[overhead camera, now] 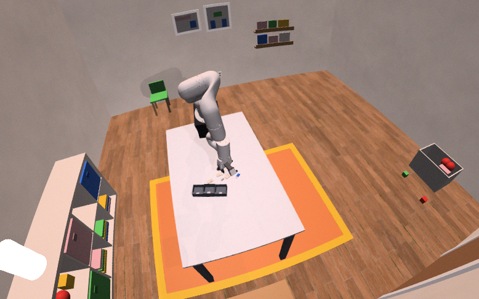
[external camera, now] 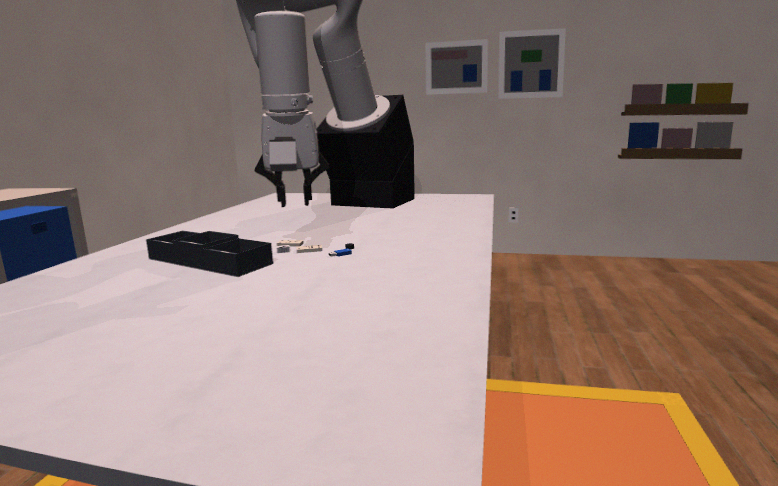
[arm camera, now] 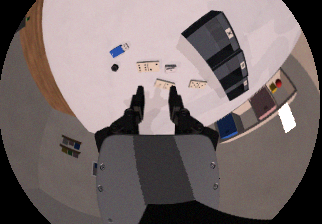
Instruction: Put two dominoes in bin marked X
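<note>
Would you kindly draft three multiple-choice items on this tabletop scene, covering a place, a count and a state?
1. Where do the dominoes lie?
A. in the black bins
B. on the table beside the bins
C. on the floor

2. How many compartments does the row of bins show?
A. two
B. three
C. five

3. How is the gripper?
A. open, holding nothing
B. shut on a domino
C. shut on the blue stick

Key: 1 B, the dominoes rest on the table next to the bins; 2 B, three compartments show; 3 A, the gripper has parted fingers with nothing between.
</note>
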`<state>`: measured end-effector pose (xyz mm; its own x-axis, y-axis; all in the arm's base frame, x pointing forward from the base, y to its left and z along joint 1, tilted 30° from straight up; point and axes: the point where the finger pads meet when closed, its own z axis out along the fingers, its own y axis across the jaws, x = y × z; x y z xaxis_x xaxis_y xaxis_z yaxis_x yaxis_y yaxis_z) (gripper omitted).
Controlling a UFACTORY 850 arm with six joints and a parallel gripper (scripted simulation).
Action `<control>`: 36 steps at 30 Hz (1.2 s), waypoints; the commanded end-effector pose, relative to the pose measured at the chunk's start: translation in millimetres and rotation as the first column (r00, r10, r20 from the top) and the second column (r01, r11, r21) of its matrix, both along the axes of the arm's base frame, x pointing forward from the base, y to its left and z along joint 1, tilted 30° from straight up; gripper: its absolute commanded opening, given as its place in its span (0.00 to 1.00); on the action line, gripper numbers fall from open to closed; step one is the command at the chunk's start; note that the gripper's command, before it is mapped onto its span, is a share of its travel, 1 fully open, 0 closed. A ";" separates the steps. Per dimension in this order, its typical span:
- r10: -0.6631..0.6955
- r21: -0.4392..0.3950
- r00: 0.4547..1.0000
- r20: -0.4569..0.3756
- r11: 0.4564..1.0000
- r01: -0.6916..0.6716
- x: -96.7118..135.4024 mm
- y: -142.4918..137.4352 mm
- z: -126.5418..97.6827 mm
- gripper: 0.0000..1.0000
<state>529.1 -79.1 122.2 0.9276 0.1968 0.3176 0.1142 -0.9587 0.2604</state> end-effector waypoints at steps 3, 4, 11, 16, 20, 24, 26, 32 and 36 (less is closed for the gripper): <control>0.192 -0.085 0.981 -0.027 0.977 -0.194 -1.7 11.4 -32.7 0.41; 0.192 -0.085 0.981 -0.027 0.977 -0.194 -1.7 11.4 -32.7 0.41; 0.370 -0.163 0.925 -0.089 0.911 -0.380 -1.7 11.4 -32.7 0.41; 0.482 -0.208 0.866 -0.133 0.841 -0.500 -1.7 11.4 -32.7 0.41; 0.564 -0.239 0.808 -0.171 0.772 -0.589 -1.8 11.4 -32.8 0.41; 0.630 -0.262 0.748 -0.206 0.701 -0.663 -1.7 11.4 -32.7 0.41; 0.659 -0.271 0.718 -0.225 0.665 -0.696 -1.8 11.3 -32.8 0.41; 0.746 -0.297 0.600 -0.288 0.526 -0.797 -1.7 11.2 -32.7 0.41; 0.790 -0.307 0.515 -0.332 0.426 -0.851 -1.8 11.2 -32.7 0.41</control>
<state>527.1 -67.7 89.1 0.3864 0.9219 -0.0271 0.8088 -0.3246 0.4905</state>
